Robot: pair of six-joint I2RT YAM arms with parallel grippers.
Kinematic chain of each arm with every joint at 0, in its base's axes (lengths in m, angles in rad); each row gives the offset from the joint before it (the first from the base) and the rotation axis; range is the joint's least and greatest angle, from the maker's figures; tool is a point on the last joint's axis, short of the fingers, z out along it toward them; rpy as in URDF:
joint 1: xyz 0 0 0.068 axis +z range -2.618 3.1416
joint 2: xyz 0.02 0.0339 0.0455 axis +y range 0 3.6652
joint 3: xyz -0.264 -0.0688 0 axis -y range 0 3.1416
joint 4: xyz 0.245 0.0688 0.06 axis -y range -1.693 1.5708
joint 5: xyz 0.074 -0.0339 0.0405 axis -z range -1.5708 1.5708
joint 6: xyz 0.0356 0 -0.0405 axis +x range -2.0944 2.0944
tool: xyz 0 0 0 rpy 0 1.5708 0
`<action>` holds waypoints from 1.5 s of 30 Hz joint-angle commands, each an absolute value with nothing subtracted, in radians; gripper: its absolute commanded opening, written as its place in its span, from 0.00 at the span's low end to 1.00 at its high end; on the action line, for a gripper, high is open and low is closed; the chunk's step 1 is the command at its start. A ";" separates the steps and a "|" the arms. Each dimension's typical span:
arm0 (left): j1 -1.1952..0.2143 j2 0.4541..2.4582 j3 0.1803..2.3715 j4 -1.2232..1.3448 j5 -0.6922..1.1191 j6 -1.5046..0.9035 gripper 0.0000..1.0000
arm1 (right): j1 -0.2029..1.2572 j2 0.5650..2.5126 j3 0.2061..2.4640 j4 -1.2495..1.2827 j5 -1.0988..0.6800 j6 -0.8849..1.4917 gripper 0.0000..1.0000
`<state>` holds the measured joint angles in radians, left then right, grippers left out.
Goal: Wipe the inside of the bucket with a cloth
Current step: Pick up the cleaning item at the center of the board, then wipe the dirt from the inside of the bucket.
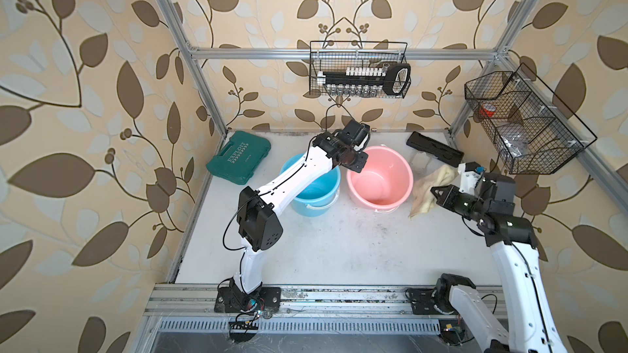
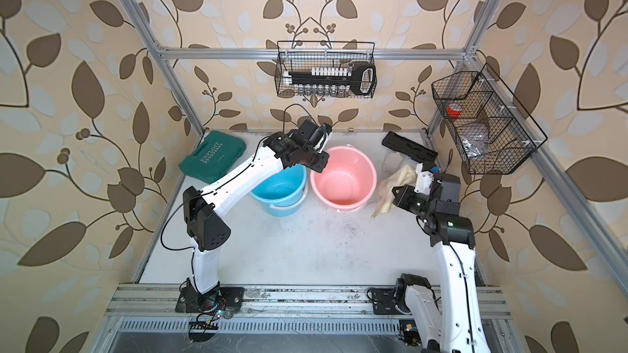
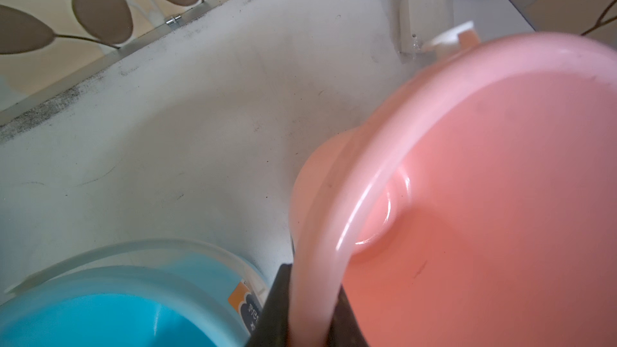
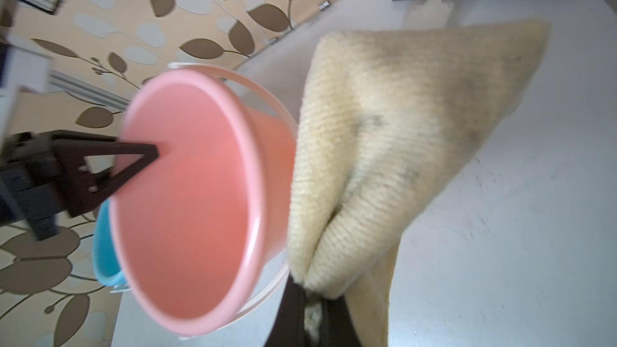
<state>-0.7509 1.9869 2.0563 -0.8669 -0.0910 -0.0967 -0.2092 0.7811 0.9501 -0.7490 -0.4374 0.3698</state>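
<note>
Left claw (image 3: 312, 308) clamped on pink bucket (image 1: 390, 178) rim, 10 o'clock; right claw (image 4: 312, 315) pinching cloth (image 4: 400, 121). Droopy tail might snag rim.

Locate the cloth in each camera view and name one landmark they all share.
Top view: cloth lies just right of the pink bucket, pinched by the right end effector.
Top view: cloth in the same spot, right of the pink bucket.
Left wrist: cloth not in it; the pink and blue buckets show.
Right wrist: cloth fills much of the picture, beside the pink bucket.
Shared landmark: the pink bucket.
</note>
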 commanded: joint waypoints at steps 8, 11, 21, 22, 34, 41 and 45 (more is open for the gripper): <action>-0.858 1.900 1.934 -0.639 -0.319 -0.125 0.00 | -0.144 0.739 1.060 -0.708 -0.814 0.353 0.00; -0.889 1.905 1.940 -0.616 -0.368 -0.135 0.00 | -0.098 0.767 1.070 -0.694 -0.811 0.339 0.00; -0.905 1.785 1.719 -0.433 -0.422 -0.231 0.00 | 0.087 0.899 1.049 -0.695 -0.545 0.275 0.00; -0.905 1.781 1.714 -0.433 -0.426 -0.236 0.00 | 0.105 0.913 1.051 -0.699 -0.507 0.265 0.00; -0.905 1.720 1.638 -0.454 -0.429 -0.325 0.00 | 0.382 1.108 1.065 -0.673 -0.025 0.236 0.00; -0.905 1.644 1.554 -0.461 -0.404 -0.393 0.00 | 0.383 1.190 1.035 -0.599 0.049 0.223 0.00; -0.905 1.632 1.533 -0.491 -0.383 -0.422 0.00 | 0.401 1.220 1.030 -0.562 0.050 0.192 0.00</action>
<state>-0.9085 1.6958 1.5345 -0.5140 -0.3981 -0.3618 0.3859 1.2049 1.0363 -0.6106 0.0074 0.2260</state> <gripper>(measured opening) 0.154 0.051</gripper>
